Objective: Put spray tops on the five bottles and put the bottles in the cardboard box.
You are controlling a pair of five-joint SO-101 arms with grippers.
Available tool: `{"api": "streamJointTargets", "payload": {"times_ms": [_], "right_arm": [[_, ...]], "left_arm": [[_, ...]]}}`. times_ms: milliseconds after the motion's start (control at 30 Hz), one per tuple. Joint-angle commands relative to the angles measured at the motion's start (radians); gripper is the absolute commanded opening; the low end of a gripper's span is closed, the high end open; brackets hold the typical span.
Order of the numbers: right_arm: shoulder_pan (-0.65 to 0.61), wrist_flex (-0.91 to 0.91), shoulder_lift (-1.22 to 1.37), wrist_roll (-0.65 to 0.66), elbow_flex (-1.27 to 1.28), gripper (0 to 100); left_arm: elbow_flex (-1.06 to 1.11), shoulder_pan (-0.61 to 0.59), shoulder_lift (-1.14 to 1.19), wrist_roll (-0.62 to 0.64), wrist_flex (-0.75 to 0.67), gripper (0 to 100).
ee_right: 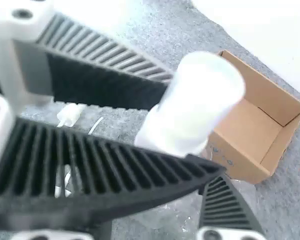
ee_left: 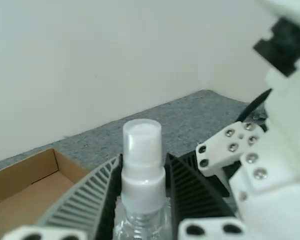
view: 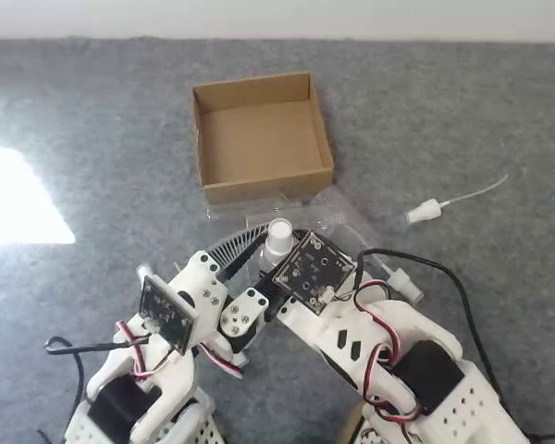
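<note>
A: Where is the bottle (view: pixel 278 239) seen?
B: At frame centre, just below the cardboard box (view: pixel 259 139). It is clamped by the right gripper.
A: And the left gripper?
B: It is closed on the spray top (ee_right: pixel 200 97) of that bottle.
A: Anything else?
B: A loose spray top (view: pixel 424 212) is seen right of centre.

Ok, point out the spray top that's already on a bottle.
The spray top on the bottle held in the right gripper; the long-tubed top and the top by the right arm lie loose on the carpet.
</note>
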Motion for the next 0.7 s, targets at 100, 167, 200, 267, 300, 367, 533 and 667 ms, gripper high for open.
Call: {"api": "streamJointTargets", "payload": {"times_ms": [100,167,200,267,300,367,533,667], "right_arm": [[0.010,0.008,-0.038,0.020,-0.011,12.5],[0.007,0.016,-0.038,0.021,-0.014,12.5],[0.007,0.016,-0.038,0.021,-0.014,12.5],[0.007,0.016,-0.038,0.021,-0.014,12.5],[0.007,0.016,-0.038,0.021,-0.014,12.5],[0.007,0.016,-0.038,0.020,-0.014,12.5],[0.010,0.016,-0.038,0.018,-0.014,12.5],[0.010,0.016,-0.038,0.017,-0.012,12.5]], "left_arm": [[-0.002,0.003,-0.015,-0.012,-0.017,9],[-0.002,0.002,-0.015,-0.012,-0.014,15],[-0.002,0.002,-0.015,-0.011,-0.014,18],[-0.002,0.002,-0.015,-0.008,-0.009,23],[-0.002,0.002,-0.015,-0.008,0.003,25],[-0.004,0.002,-0.017,-0.008,0.014,26],[-0.005,0.002,-0.017,-0.008,0.015,26],[-0.030,-0.040,-0.017,-0.008,0.031,27]]}}
